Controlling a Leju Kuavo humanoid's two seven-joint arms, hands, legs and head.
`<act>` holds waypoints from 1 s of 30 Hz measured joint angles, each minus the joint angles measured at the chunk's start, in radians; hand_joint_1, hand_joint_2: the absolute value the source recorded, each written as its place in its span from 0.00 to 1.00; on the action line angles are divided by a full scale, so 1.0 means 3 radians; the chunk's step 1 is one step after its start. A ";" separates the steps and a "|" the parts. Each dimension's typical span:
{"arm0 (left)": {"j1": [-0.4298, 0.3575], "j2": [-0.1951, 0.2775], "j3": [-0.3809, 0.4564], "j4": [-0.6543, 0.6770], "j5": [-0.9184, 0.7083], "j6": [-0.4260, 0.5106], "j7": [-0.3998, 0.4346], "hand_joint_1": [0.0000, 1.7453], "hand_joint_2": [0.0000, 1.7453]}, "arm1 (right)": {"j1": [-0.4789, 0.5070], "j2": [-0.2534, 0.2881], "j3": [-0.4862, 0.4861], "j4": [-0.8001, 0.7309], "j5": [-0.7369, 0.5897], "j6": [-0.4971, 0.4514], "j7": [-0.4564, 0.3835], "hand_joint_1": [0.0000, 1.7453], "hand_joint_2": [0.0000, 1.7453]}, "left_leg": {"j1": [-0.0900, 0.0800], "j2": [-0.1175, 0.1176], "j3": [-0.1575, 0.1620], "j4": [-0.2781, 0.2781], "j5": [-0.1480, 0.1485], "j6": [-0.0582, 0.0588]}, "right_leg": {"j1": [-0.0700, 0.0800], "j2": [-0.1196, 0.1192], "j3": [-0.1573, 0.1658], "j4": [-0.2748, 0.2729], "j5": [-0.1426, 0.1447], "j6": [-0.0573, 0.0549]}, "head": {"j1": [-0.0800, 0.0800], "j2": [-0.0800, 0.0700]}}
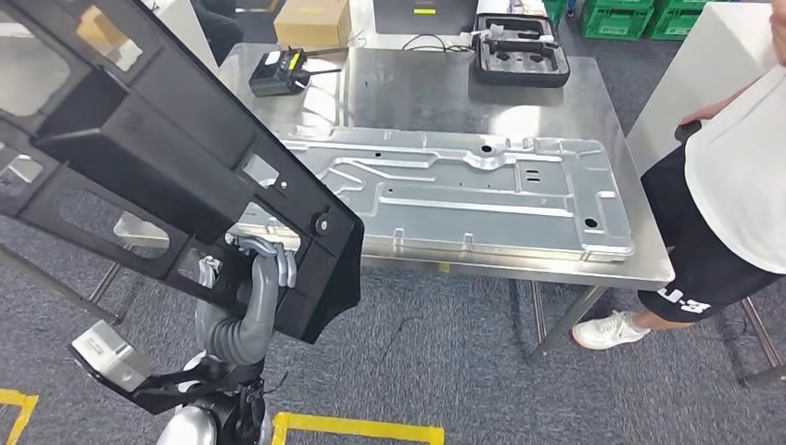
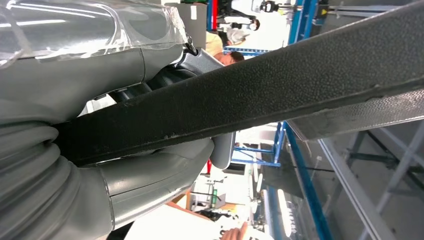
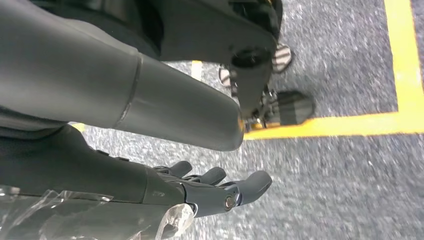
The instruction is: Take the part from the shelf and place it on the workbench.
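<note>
Carry step — left hand [image 1: 264,255] gripped the black part [image 1: 158,158] by its edge, right hand [image 3: 215,187] hung slack, holding nothing; next, lower it onto the workbench [image 1: 417,102] beside the metal panel [image 1: 463,190].

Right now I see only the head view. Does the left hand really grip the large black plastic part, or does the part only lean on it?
Observer: It grips. In the left wrist view the left hand closes on both sides of the edge of the black plastic part.
Operator: And the right hand?
Observer: The right hand holds nothing; its fingers are stretched out above the grey carpet, near a yellow floor line.
</note>
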 joint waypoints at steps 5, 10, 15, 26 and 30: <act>-0.0008 -0.0006 -0.0005 0.0040 0.0003 -0.0008 -0.0019 1.00 1.00 | 0.0000 -0.0016 0.0000 0.0000 0.0012 -0.0002 -0.0015 0.00 0.00 | 0.0050 -0.0002 -0.0519 0.0957 -0.0351 -0.0088 | -0.0016 0.0006 0.0045 -0.0009 -0.0040 -0.0061 | -0.0017 0.0001; -0.0009 -0.0007 -0.0010 0.0069 0.0002 0.0003 -0.0024 1.00 1.00 | 0.0001 -0.0015 0.0000 0.0000 0.0024 -0.0001 -0.0007 0.00 0.00 | 0.0067 -0.0003 -0.0346 0.0277 0.0166 -0.0081 | -0.0021 0.0039 0.0155 -0.0012 -0.0121 -0.0019 | -0.0018 0.0001; -0.0010 -0.0011 -0.0013 0.0076 0.0002 0.0007 -0.0027 1.00 1.00 | -0.0008 -0.0019 0.0000 0.0000 0.0031 -0.0001 0.0000 0.00 0.00 | 0.0046 -0.0017 -0.0225 0.0020 0.0213 -0.0013 | -0.0019 0.0041 0.0176 -0.0023 -0.0164 0.0070 | -0.0016 0.0001; -0.0030 -0.0017 -0.0013 0.0077 -0.0094 0.0011 0.0008 1.00 1.00 | 0.0005 -0.0020 0.0004 0.0000 0.0068 0.0000 -0.0004 0.00 0.00 | 0.0015 -0.0028 -0.0084 0.0005 0.0111 0.0059 | -0.0013 0.0005 -0.0055 0.0135 -0.0018 0.0074 | 0.0005 0.0001; -0.0060 -0.0021 -0.0016 0.0077 -0.0118 0.0010 0.0030 1.00 1.00 | -0.0001 -0.0015 0.0004 0.0000 0.0069 0.0000 -0.0001 0.00 0.00 | 0.0013 -0.0025 -0.0079 0.0018 0.0069 -0.0002 | -0.0003 0.0006 0.0008 -0.0016 -0.0002 0.0017 | 0.0004 0.0001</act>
